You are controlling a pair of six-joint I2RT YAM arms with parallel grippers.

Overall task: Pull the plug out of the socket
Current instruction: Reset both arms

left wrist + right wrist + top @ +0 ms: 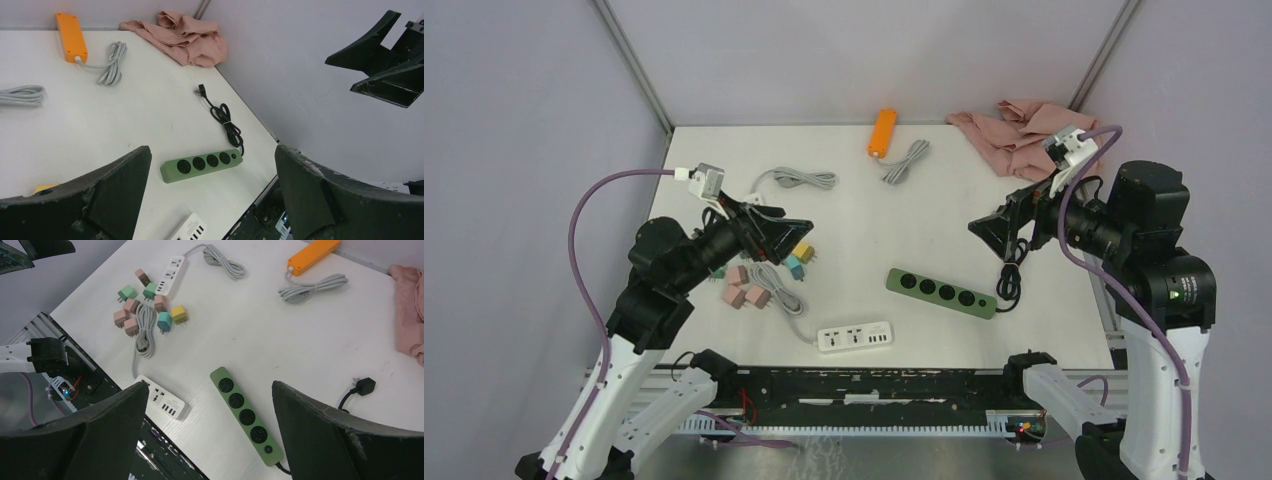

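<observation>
Between left fingers [779, 235] and right fingers [994, 228], green power strip [941, 293], untouched, both spread empty.

The worktop [854, 230] is white and matt, with a faint grain. At its far right corner lies pink cloth [1014, 130], soft and creased. The green power strip [941, 293] is smooth plastic with a satin sheen; the orange power strip [882, 131] is smooth plastic too. The white power strip [855, 337] by the near edge looks glossier. The adapter plugs [145, 307] are pastel matt plastic. The grey cable [906, 160] and the black cable [1009, 280] have smooth, rubbery sheaths. The left gripper [786, 238] and the right gripper [989, 232] are black matt plastic, their fingers [320, 430] scuffed pale along the edges.
</observation>
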